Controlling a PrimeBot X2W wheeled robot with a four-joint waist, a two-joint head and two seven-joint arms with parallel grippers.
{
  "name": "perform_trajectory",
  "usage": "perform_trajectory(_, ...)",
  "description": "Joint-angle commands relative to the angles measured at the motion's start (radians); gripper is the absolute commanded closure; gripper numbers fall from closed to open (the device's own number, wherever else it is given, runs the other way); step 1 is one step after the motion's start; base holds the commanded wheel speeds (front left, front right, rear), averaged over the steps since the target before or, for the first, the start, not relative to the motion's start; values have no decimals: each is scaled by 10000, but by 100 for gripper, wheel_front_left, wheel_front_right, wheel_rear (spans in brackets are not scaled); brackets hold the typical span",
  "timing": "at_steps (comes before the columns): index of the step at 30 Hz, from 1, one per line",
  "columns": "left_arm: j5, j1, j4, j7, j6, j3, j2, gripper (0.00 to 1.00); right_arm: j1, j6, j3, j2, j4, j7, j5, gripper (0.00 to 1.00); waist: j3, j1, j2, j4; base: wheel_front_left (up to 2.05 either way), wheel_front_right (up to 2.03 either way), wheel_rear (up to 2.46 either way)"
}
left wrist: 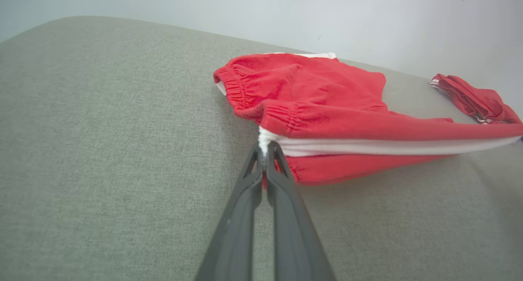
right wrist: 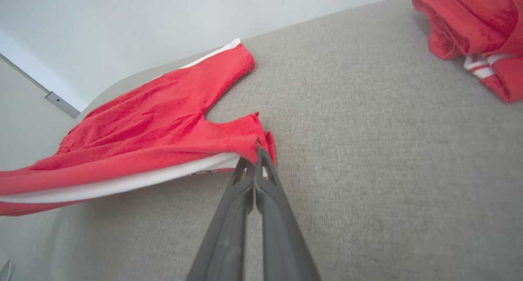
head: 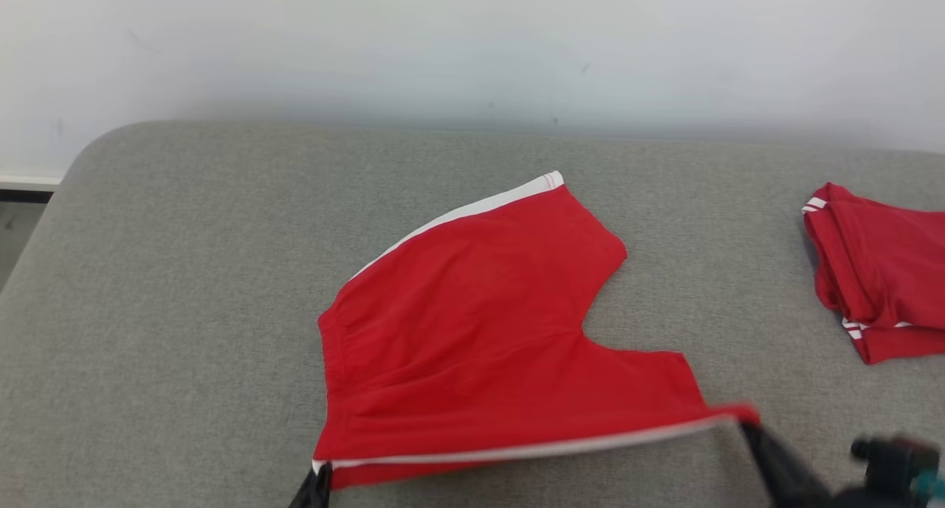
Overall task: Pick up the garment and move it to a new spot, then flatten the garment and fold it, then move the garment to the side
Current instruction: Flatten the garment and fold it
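Where the grey padded surface (head: 184,309) spreads under both arms, its cloth is a coarse, flecked weave with a rounded corner, and a plain white wall (head: 443,43) rises behind it. Between and beyond the two grippers lie the red shorts (head: 480,323), a soft matte knit. Their near edge is lifted off the weave and pulled taut, and the far leg lies flat. A white stripe (head: 517,449) runs along that taut edge from one gripper to the other.

Beyond the right gripper (right wrist: 255,158) and off to its right sits a folded red garment (head: 878,272) with white stripes at its edge. It is well apart from the shorts, with bare weave between them.

The right gripper's dark fingers are pressed together, pinching the hem corner of the near leg. The left gripper (left wrist: 265,148) pinches the waistband corner at the stripe's end.

Its wrist view shows the gathered elastic waistband (left wrist: 237,89) in deep puckers, which look faint from the head. The right wrist view shows a grey strip (right wrist: 61,103) at the wall's foot.
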State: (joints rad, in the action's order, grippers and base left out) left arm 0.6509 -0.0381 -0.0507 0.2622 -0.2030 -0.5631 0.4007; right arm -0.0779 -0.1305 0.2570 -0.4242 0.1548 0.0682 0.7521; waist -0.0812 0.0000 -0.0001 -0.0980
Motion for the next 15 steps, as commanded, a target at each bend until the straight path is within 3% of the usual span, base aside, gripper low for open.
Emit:
perform_trajectory(1,-115,128,1,29,31,126,19,100,293,0,-184,-26,-76,-54,-92,100,2,0,1,-41,0,0,0)
perform_trajectory(8,-311,1837,-226,-213,775,314,260,100,2739,1,-592,38,78,-1073,-1115,100,-133,0,1,-469,0,0,0)
perform_trajectory(11,-238,2918,-781,-576,1178,292,202,100,4193,0,-272,89,798,-1549,-1359,100,-348,0,1,-661,0,0,0)
perform_trajectory(15,34,4281,-1882,-987,1728,229,-283,100,6293,0,153,136,2229,-1739,-1596,100,-846,0,1,-965,0,0,0)
